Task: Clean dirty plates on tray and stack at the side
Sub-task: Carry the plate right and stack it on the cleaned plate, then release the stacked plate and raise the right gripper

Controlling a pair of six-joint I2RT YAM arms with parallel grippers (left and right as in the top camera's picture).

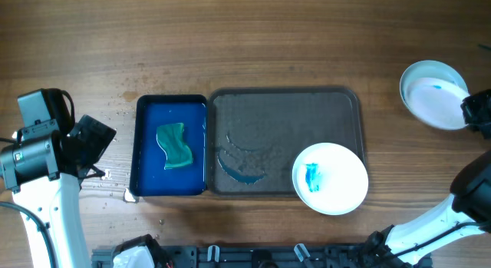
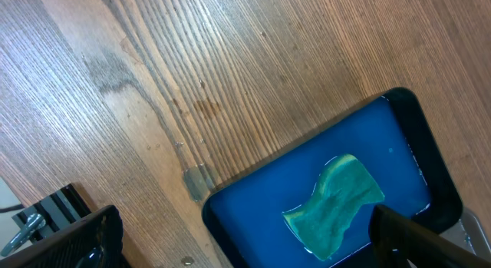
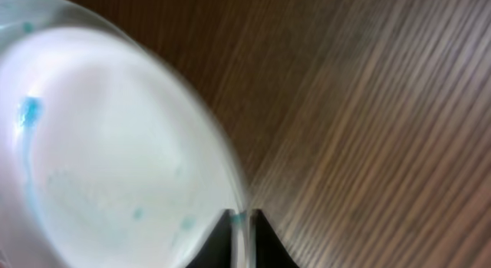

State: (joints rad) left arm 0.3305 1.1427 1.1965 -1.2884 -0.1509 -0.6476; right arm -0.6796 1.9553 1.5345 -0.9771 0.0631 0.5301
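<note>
A grey tray [image 1: 337,107] lies mid-table with blue smears on it. A white plate [image 1: 341,183] with a blue stain overhangs its front right corner. My right gripper [image 1: 469,113] is shut on the rim of a second white plate [image 1: 431,95], faintly blue-stained, held at the far right; in the right wrist view the fingers [image 3: 242,216] pinch that plate's [image 3: 100,145] edge. A green sponge [image 1: 175,145] lies in a blue water tray [image 1: 146,149]. My left gripper [image 2: 245,237] is open and empty, held above the bare wood just left of the blue tray.
Water drops and a small puddle [image 2: 196,181] lie on the wood beside the blue tray. A black rail [image 1: 261,256] runs along the table's front edge. Bare wood lies behind both trays.
</note>
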